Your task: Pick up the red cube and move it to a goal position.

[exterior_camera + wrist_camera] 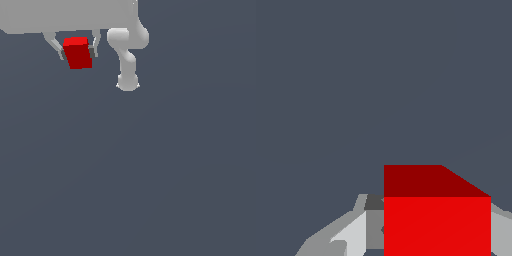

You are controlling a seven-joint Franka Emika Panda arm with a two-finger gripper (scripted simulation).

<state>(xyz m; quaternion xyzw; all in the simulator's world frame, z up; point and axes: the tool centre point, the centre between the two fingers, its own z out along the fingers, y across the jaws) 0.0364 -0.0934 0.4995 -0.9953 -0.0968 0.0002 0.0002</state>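
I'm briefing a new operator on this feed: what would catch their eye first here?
The red cube stands out first, bright against the plain dark grey ground, near the top of the exterior view toward its left. It sits between the fingers of the pale end effector, which close on its sides. In the wrist view the cube is at the near edge, right of centre, with a finger against its side.

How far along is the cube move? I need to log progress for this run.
Done: the red cube sits between the fingers of the gripper, apparently grasped; the wrist view shows it there too. In hand: carrying it. Left: reaching the goal, which no marker shows in either view.
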